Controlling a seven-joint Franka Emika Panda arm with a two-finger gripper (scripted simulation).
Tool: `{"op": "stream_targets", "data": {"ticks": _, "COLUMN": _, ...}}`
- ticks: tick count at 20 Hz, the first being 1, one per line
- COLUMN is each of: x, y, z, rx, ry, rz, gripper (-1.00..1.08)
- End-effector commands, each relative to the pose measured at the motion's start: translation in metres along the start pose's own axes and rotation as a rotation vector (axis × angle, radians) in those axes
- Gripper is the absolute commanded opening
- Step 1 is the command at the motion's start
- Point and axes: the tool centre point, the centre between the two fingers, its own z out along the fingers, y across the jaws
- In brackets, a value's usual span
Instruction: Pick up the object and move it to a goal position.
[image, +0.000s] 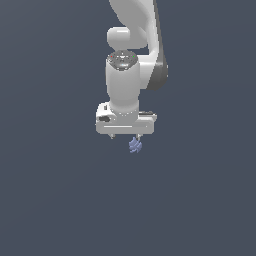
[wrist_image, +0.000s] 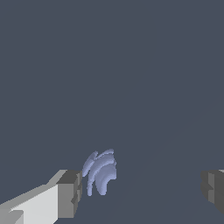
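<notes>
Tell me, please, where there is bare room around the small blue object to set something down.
Nearly everywhere: the dark surface shows bare on every side of the arm. The one crowded spot is under the gripper, whose jaws stand wide open with the blue object close beside one finger; the gap toward the other finger is free.

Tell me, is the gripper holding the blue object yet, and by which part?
Nothing is held. The gripper is open, and the blue object sits beside one finger.
</notes>
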Motion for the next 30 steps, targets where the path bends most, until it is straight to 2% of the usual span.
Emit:
{"op": "stream_targets", "data": {"ticks": 1, "x": 0.0, "y": 0.0, "z": 0.0, "rx": 0.0, "ry": 0.0, "rz": 0.0, "gripper": 1.0}}
{"op": "stream_targets", "data": {"ticks": 17, "x": -0.004, "y": -0.004, "z": 0.012, "rx": -0.015, "ry": 0.002, "rz": -0.048, "gripper": 1.0}}
{"op": "stream_targets", "data": {"ticks": 30, "x": -0.055, "y": -0.038, "z": 0.087, "rx": -0.008, "ry": -0.048, "rz": -0.148, "gripper": 1.0}}
